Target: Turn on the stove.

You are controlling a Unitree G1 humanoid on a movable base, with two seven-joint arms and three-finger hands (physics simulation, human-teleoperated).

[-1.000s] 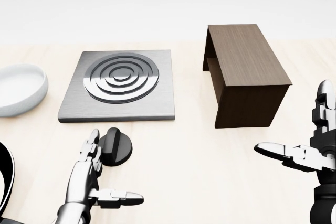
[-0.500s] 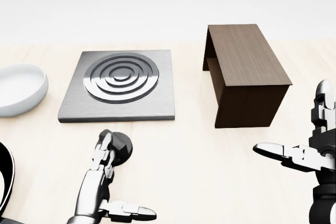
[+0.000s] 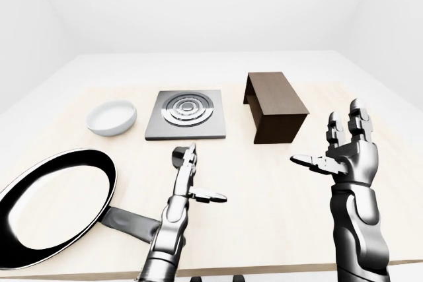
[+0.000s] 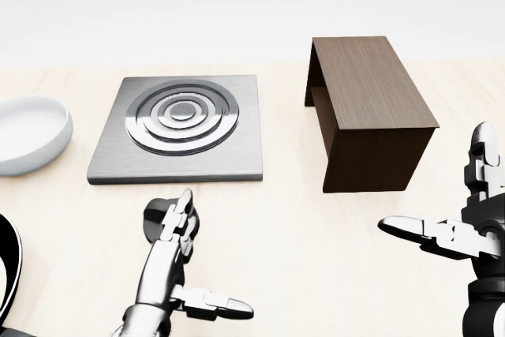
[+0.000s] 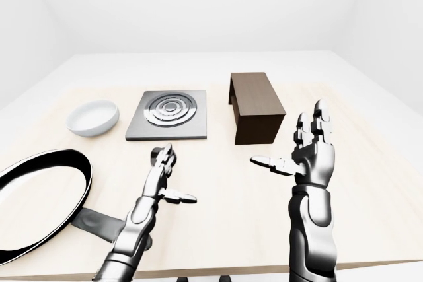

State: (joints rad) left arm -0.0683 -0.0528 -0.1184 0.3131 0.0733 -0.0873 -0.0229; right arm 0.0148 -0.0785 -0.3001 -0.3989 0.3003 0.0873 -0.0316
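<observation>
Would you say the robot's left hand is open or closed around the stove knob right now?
Open. The left hand has its fingers stretched straight over the black knob and its thumb out sideways; nothing curls round the knob.

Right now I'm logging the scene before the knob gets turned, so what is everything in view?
stove plate: one, brushed silver with dark rings, centre of the table in the head view.
stove knob: one, black, just below the plate, partly behind the left fingers.
bowl: one, white, left of the plate.
frying pan: one, black with a pale inside, lower left of the left-eye view.
wooden box: one, dark brown, open-sided, right of the plate.
table: one, pale wood.
left robot hand: one, metallic, open, fingers at the knob.
right robot hand: one, metallic, open, raised, holding nothing.
</observation>
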